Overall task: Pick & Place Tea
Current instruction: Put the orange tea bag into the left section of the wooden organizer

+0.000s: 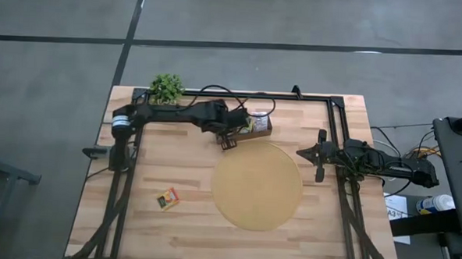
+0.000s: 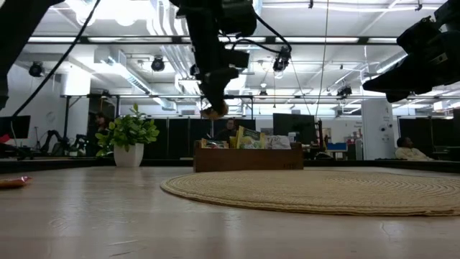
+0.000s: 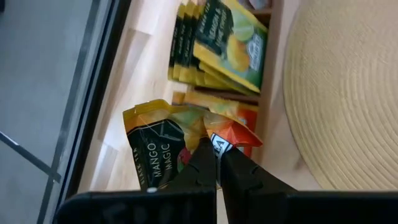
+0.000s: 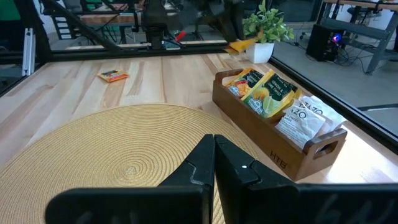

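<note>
My left gripper [image 1: 229, 137] is shut on a yellow-orange tea sachet [image 3: 155, 149] with a dark "Mango Magic" label. It hangs in the air over the left end of the wooden tray [image 1: 260, 131] [image 2: 248, 160]. The tray's slots hold upright yellow-green sachets [image 3: 224, 43], orange ones [image 3: 242, 115] and white ones [image 4: 308, 118]. Another sachet [image 1: 168, 198] [image 4: 113, 76] lies flat on the table near the left edge. My right gripper [image 4: 214, 155] is shut and hovers just right of the round tan mat [image 1: 257, 185]. My left gripper pinches the sachet between its two fingers at an edge, where an orange-red corner [image 3: 231, 134] sticks out beside the fingertips. The fingers come from above, pointing down. The sachet [image 2: 213, 110] is lifted clear, above the tray's height, and tilted.
A potted plant [image 1: 167, 86] [image 2: 128, 137] stands at the far edge, left of the tray. The mat fills the table's middle, close to the tray's near side. A black frame rail [image 1: 336, 130] runs along the far and right edges. Bare wood lies around the loose sachet.
</note>
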